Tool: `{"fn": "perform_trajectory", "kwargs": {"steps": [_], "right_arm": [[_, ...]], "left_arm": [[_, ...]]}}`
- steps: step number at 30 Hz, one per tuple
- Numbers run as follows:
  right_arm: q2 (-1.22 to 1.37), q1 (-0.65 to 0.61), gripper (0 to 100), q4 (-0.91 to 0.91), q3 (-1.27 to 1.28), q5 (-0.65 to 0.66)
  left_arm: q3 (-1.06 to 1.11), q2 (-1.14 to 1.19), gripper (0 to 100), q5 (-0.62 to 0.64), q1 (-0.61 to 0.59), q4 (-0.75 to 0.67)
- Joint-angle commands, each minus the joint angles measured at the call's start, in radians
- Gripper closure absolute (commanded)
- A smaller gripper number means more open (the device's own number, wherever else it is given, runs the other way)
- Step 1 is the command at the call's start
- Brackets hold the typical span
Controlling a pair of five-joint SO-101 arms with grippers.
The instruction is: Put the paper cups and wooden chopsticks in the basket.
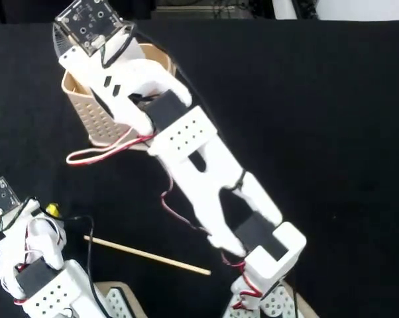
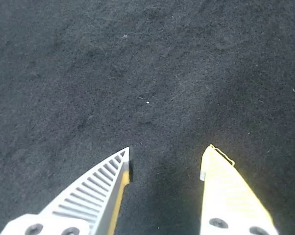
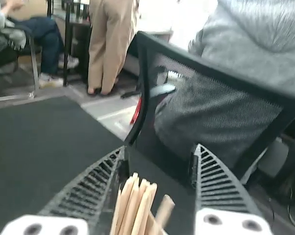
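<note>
Nearest the arms' bases, the left hand (image 2: 169,148) hung over the black cloth surface (image 1: 319,132) with its fingers spread apart and nothing between them. Near it a single thin pale wooden chopstick (image 1: 146,254) lay flat on the cloth, apart from either hand. It looked light, stiff and narrow, likely to roll or slip, so a pinch across its middle, with the jaws set crosswise to its length, seemed the surest hold. Farther off, the right arm stretched over the beige perforated plastic basket (image 1: 93,116). The right hand (image 3: 160,148) was spread wide too; a bundle of pale wooden chopstick ends (image 3: 137,205) showed in the gap, probably standing loose in the basket, though contact could not be made out
</note>
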Motion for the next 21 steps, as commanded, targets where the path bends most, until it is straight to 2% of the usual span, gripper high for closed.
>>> {"fn": "perform_trajectory", "kwargs": {"steps": [1,6,9,13,16,19,21], "right_arm": [[-0.053,-0.005,78.9,0.226,-0.150,0.006],[-0.074,0.029,86.7,0.565,-0.361,0.006],[-0.073,0.069,87.7,0.732,-0.470,0.006],[-0.074,0.127,87.7,1.016,-0.567,0.006],[-0.074,0.189,87.8,1.214,-0.622,0.011],[-0.108,0.327,87.8,1.209,-0.619,0.012],[-0.147,0.413,87.8,1.209,-0.596,0.014]], "left_arm": [[-0.056,-0.009,76,-0.061,-0.002,0.044],[-0.104,-0.008,76,-0.074,0.010,0.058],[-0.119,-0.005,76,-0.089,0.062,0.058],[-0.170,0.017,76,-0.192,0.130,0.068],[-0.278,0.126,76,-0.264,0.143,0.077],[-0.476,0.334,74,-0.371,0.188,0.161],[-0.627,0.506,73,-0.491,0.265,0.250]]}}
